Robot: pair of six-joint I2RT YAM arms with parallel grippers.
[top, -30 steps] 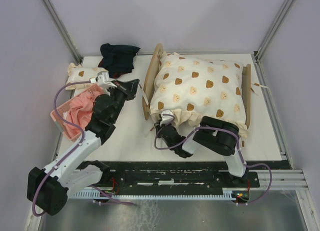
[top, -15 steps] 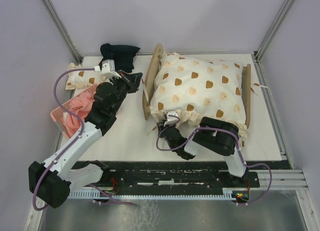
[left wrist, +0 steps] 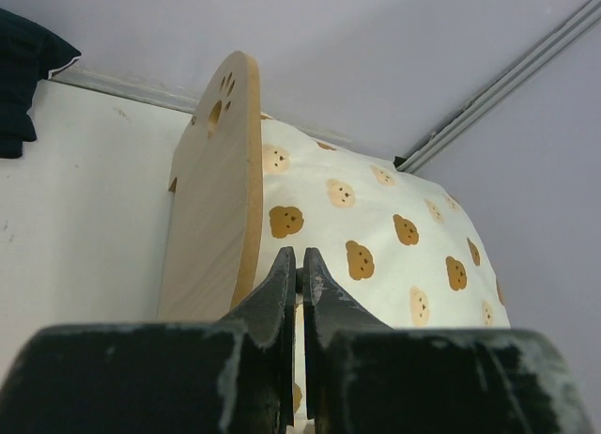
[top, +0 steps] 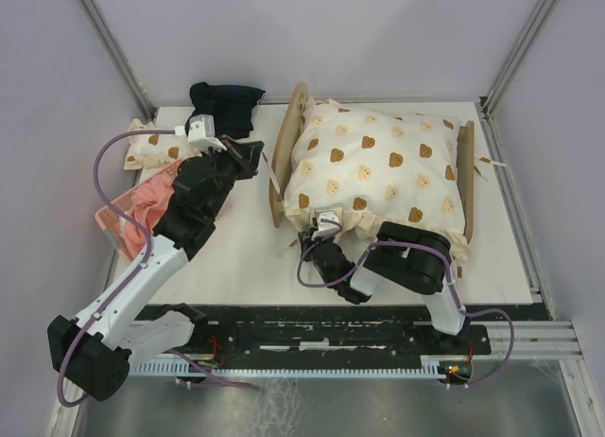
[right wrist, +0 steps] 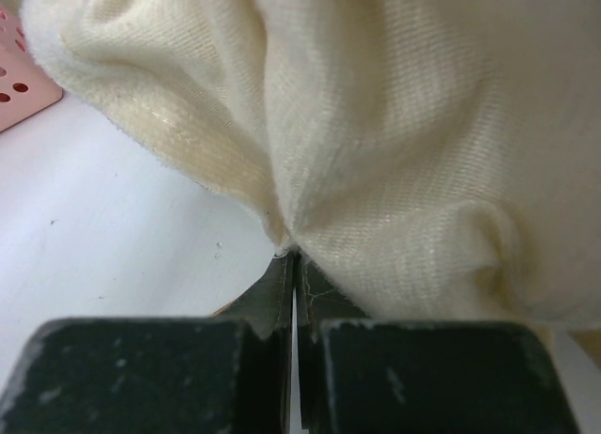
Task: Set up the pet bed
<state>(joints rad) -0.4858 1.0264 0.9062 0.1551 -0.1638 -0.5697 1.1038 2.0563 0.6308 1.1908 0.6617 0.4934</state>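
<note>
White tabletop (top: 241, 257) holds the pet bed (top: 281, 167), right fingers (right wrist: 277, 291) pinching its quilt (top: 378, 163).

One bed (top: 286, 155), one quilt (top: 378, 163), one basket (top: 112, 221)

The left arm (top: 142, 276) and right arm (top: 444, 309) pair white tubular links with bulky black joint housings. A lilac cable (top: 97, 177) loops along each. The left end effector (left wrist: 299, 257) and right end effector (right wrist: 293, 261) have matte black fingers flecked with pale scuffs.
</note>
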